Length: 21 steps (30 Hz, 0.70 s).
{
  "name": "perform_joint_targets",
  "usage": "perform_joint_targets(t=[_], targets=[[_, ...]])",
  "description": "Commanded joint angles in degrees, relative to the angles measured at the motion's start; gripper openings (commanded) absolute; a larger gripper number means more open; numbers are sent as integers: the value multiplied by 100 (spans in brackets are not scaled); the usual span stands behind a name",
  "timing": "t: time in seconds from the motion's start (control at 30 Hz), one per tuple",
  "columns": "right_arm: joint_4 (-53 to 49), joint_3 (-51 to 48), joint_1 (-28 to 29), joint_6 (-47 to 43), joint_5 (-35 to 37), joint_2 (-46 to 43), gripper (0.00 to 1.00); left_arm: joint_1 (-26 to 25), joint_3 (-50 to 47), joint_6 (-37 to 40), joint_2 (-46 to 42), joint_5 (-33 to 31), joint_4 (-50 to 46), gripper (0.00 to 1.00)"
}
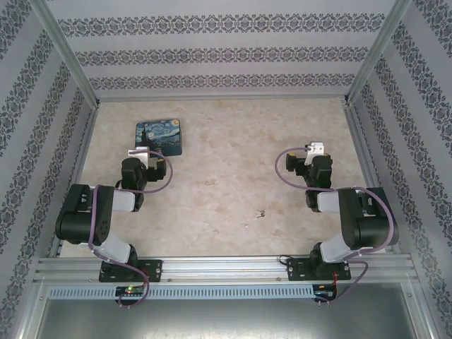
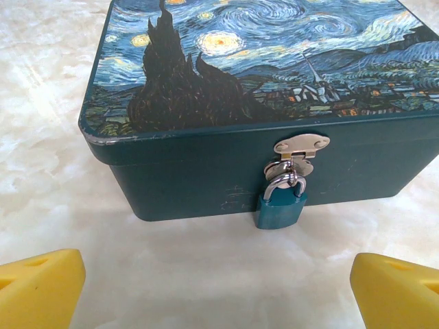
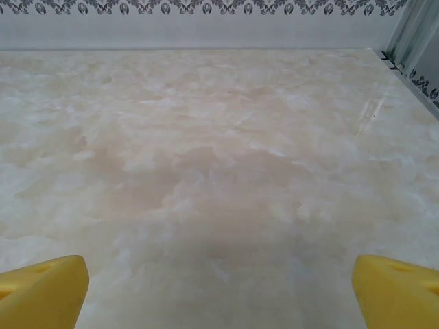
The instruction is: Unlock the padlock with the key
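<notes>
The padlock (image 2: 281,209), a small teal body with a silvery shackle, hangs from the metal hasp (image 2: 300,146) on the front of the starry-night tin (image 1: 159,136). In the left wrist view my left gripper (image 2: 219,291) is open, its yellow fingers (image 2: 38,288) wide apart just short of the padlock, touching nothing. A tiny dark item (image 1: 262,212), seemingly the key, lies on the table between the two arms. My right gripper (image 3: 219,295) is open over bare table at the right, holding nothing.
The marble-patterned table (image 1: 226,169) is fenced by patterned walls and metal posts. The tin (image 2: 260,82) stands at the back left, right ahead of the left gripper (image 1: 141,152). The right gripper (image 1: 314,150) points toward the far wall.
</notes>
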Motion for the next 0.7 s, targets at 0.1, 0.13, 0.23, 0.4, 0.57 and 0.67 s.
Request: perform_joint_targets(t=[0.1,0.13,0.23,0.4,0.57,0.67], targets=[[196,41,23,-23,-96,-26,98,52,97,123,-61,59,94,100],[197,39,23,-21,-95,-23,98,52,96,122,-61,60,101,100],[200,36,21,-17,-95,-32,98,52,79,119,-76,58,111,100],[201,32,11,-3,-104,-34,98,52,78,119,-79,55,120,100],[175,56,-36,33,-192,-19,98,52,83,117,-74,59,100,100],[166,60,-73,61,-241,-16,98,56,79,123,-80,86,121,100]])
